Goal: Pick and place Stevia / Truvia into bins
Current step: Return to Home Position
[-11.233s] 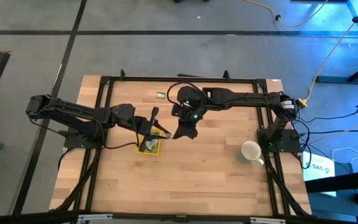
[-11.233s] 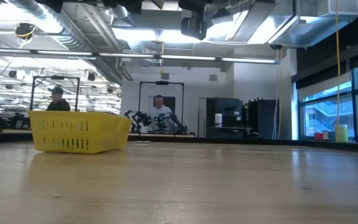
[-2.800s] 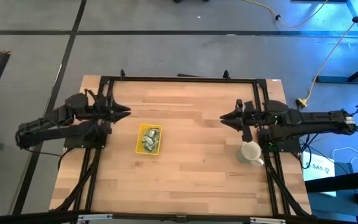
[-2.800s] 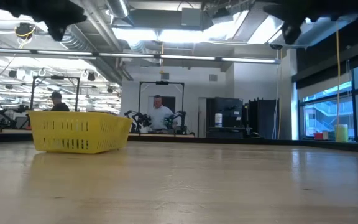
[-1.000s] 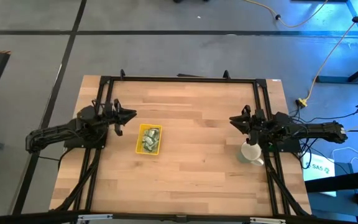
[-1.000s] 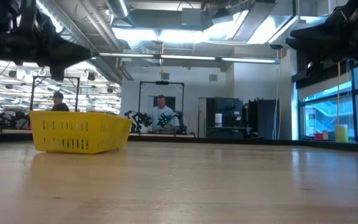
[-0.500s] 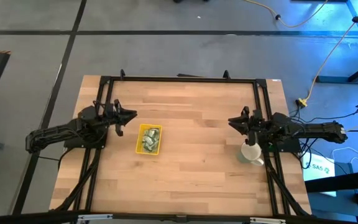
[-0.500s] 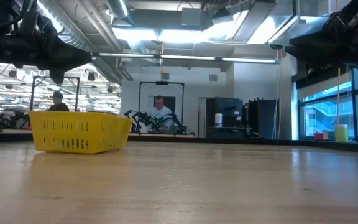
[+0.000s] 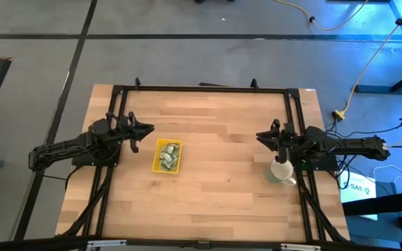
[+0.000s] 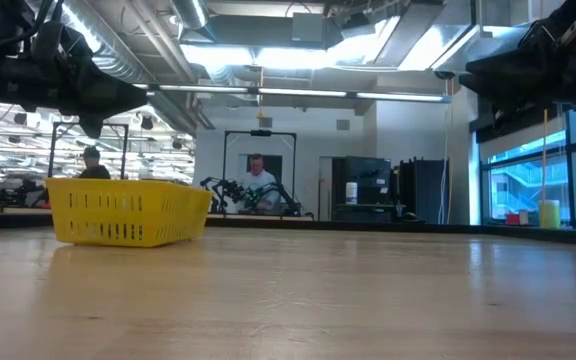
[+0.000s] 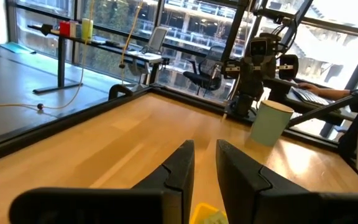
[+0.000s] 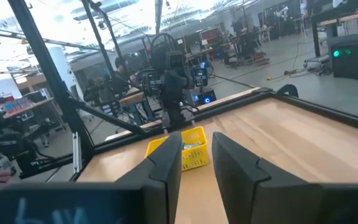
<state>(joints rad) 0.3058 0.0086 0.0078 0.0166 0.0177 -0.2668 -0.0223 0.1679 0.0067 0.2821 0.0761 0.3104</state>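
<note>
Sachets in tray; an arm at each table side.
Pale green and white paper sachets [image 9: 166, 157] lie heaped in the small shallow yellow plastic tray [image 10: 128, 212], left of centre on the wooden table [image 9: 215, 202]. Left gripper [image 9: 148, 130] hangs near the tray's far-left corner, fingers slightly apart, empty. Right gripper [image 9: 259, 136] sits well apart, near the white mug [image 9: 281, 170] by the right edge, fingers parted, empty. Broad open wood separates tray and mug.

The bin [image 9: 155, 162] sits on the table [image 9: 215, 202], left of centre, with the sachets [image 9: 167, 156] lying inside it. The left gripper [image 9: 149, 130] hangs just behind and left of the bin. Across the table, the right gripper [image 9: 259, 136] faces it, and the mug [image 9: 281, 170] stands just before that arm, near the right edge.
</note>
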